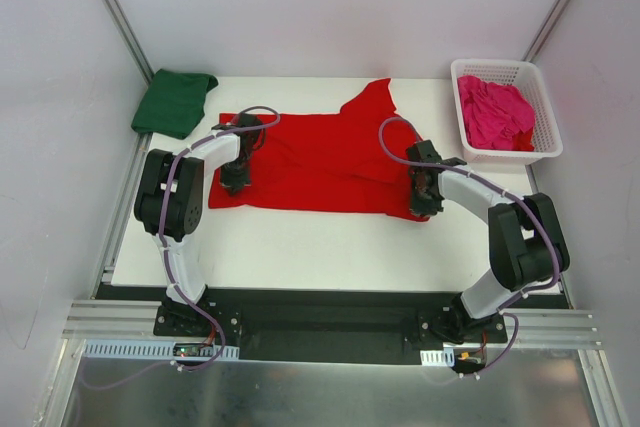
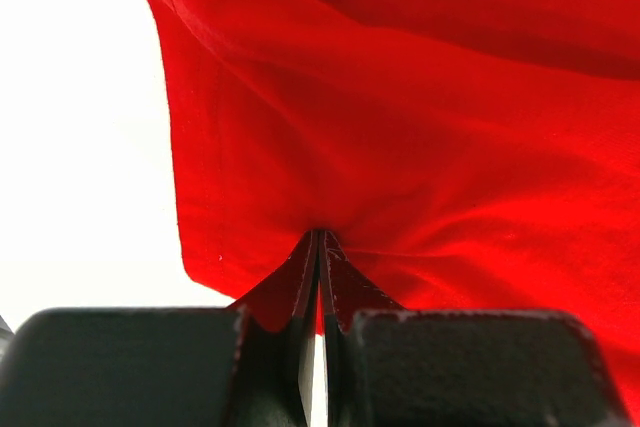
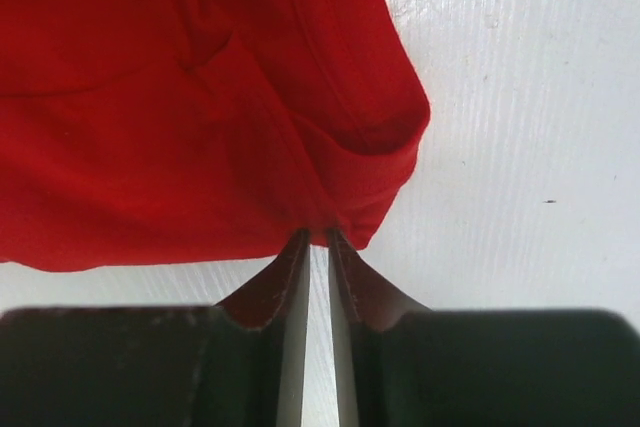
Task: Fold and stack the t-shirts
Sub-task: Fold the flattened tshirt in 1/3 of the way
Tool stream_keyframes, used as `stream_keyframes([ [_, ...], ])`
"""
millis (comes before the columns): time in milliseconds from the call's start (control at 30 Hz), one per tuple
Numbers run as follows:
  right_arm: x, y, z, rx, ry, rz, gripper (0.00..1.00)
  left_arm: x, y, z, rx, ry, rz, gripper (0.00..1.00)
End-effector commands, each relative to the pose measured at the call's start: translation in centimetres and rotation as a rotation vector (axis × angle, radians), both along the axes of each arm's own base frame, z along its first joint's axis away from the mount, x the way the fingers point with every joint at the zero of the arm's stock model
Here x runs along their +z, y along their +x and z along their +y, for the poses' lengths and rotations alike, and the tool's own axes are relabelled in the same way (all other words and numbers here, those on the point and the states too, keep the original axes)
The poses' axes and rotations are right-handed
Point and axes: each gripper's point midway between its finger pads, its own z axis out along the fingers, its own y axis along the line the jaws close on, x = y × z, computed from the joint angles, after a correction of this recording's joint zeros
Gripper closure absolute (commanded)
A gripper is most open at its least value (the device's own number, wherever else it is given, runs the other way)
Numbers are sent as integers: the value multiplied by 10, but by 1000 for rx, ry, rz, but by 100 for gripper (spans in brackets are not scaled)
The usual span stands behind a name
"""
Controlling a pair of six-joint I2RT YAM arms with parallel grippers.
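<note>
Red t-shirt (image 1: pixel 330 162): spread between both grippers on the white table (image 1: pixel 300 247).
Left gripper (image 2: pixel 318 239): clenched on its edge.
Right gripper (image 3: pixel 315 235): pinching the opposite edge.
Green t-shirt (image 1: pixel 175 102): folded, beyond left gripper, at the table corner.
Pink t-shirt (image 1: pixel 495 112): in white basket (image 1: pixel 505 156), beyond right gripper.
Room: plain white walls (image 1: pixel 330 7).
</note>
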Motion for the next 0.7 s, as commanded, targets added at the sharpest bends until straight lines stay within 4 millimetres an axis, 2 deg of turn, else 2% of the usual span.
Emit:
stream_keyframes([
  [0,-5,1,-1,-7,12,8,89,-5,-10,5,-2,7,62,100],
  [33,-6,1,-2,-9,11,11,96,-5,-11,6,-4,9,63,100],
  [67,-7,1,-3,-10,11,15,98,-5,-11,6,-2,9,63,100],
  [300,-4,2,-12,-34,-31,19,98,-5,-11,8,-10,22,66,100],
  [667,6,0,-43,-105,-188,19,98,-4,-10,10,-14,32,66,100],
])
